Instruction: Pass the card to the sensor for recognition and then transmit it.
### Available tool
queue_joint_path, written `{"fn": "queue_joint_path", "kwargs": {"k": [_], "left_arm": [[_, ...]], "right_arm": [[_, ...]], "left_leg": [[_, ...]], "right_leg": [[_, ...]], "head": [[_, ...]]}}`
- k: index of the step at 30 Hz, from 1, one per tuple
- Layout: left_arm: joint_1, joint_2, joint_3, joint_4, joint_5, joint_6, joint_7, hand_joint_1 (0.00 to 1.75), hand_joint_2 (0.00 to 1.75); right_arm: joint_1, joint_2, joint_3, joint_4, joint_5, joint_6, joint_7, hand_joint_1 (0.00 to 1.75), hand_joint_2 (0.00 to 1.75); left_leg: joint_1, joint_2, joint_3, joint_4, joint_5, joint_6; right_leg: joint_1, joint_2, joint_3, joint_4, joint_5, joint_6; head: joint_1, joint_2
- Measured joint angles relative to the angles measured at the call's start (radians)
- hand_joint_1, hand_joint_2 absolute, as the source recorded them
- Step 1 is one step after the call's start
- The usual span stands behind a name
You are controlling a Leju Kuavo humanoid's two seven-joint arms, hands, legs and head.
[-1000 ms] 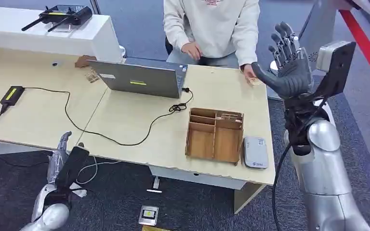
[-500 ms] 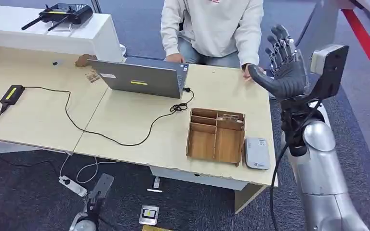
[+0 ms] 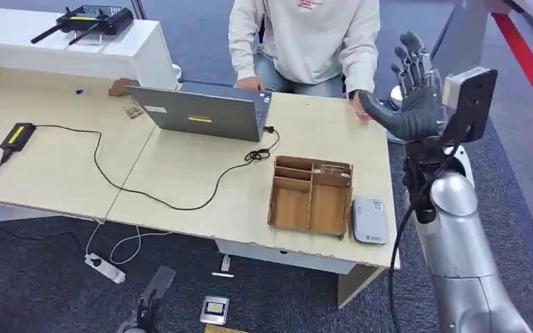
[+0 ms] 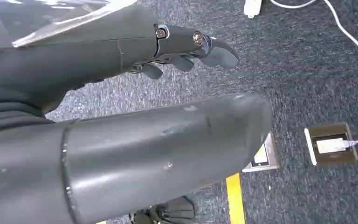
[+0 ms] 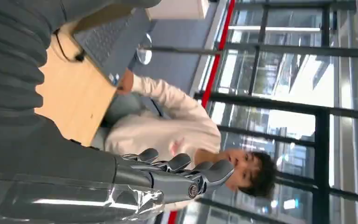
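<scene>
Right hand (image 3: 413,97) stays raised beside the desk (image 3: 180,173), fingers spread and empty, apparently awaiting the card. Left hand (image 4: 121,116) has dropped toward the floor, fingers loosely apart.

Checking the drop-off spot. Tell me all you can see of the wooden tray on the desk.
The tray is a shallow open box of light brown wood, thin-walled, with dividers making several compartments: narrow ones toward the far side, two larger ones toward the near edge. It sits flat near the desk's near right corner. Something small and pale lies in a far compartment; the rest look empty. A grey card reader lies right beside it. No hand touches it; the raised right hand is well clear.
</scene>
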Motion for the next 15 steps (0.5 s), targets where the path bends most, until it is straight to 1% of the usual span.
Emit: {"fn": "queue_joint_path", "kwargs": {"k": [2,6,8,9,11,13,14,15], "left_arm": [[-0.006,-0.002,-0.022,0.012,-0.002,0.009,-0.006,0.0,0.0],[-0.01,-0.002,-0.046,0.018,-0.003,0.016,-0.009,0.0,0.0],[-0.015,-0.002,-0.06,0.022,-0.006,0.027,-0.012,0.0,0.0],[-0.018,-0.002,-0.071,0.024,-0.011,0.039,-0.019,0.0,0.0],[-0.024,-0.003,-0.097,0.026,-0.022,0.068,-0.041,0.0,0.0],[-0.034,-0.004,-0.127,0.031,-0.016,0.082,-0.052,0.0,0.0],[-0.039,-0.004,-0.141,0.034,-0.01,0.082,-0.052,0.0,0.0],[-0.044,-0.004,-0.153,0.034,-0.002,0.082,-0.052,0.0,0.0]], "right_arm": [[-0.023,-0.011,-0.002,0.012,0.058,-0.053,-0.028,0.0,1.75],[-0.043,-0.025,-0.008,0.026,0.1,-0.081,-0.052,0.0,1.75],[-0.046,-0.033,-0.008,0.034,0.182,-0.111,-0.08,0.0,1.75],[-0.051,-0.04,-0.008,0.039,0.247,-0.129,-0.096,0.0,1.75],[-0.068,-0.062,-0.008,0.067,0.478,-0.166,-0.144,0.0,1.75],[-0.096,-0.088,-0.008,0.121,0.701,-0.167,-0.171,0.0,1.75],[-0.107,-0.096,-0.007,0.153,0.763,-0.164,-0.174,0.0,1.75],[-0.116,-0.103,-0.006,0.182,0.797,-0.156,-0.171,0.0,1.75]], "left_leg": [[0.0,0.0,0.0,0.0,0.0,0.0],[0.0,0.0,0.0,0.0,0.0,0.0],[0.0,0.0,0.0,0.0,0.0,0.0],[0.0,0.0,0.0,0.0,0.0,0.0],[0.0,0.0,0.0,0.0,0.0,0.0],[0.0,-0.001,0.0,0.0,0.0,0.0],[0.0,-0.001,0.0,0.0,0.0,0.0],[0.0,-0.001,0.0,0.0,0.0,0.0]], "right_leg": [[0.0,0.0,0.0,0.0,0.0,0.0],[0.0,0.0,0.0,0.0,0.0,0.0],[0.0,0.0,0.0,0.0,0.0,0.0],[0.0,0.0,0.0,0.0,0.0,0.0],[0.0,0.0,0.0,0.0,0.0,0.0],[0.0,0.0,0.001,0.0,0.0,0.0],[0.0,0.0,0.001,0.0,0.0,0.0],[0.0,0.0,0.001,0.0,0.0,0.0]], "head": [[0.0,0.0],[0.0,0.0],[0.0,0.0],[0.0,0.0],[0.0,0.0],[0.0,0.0],[0.0,0.0],[0.0,0.0]]}}
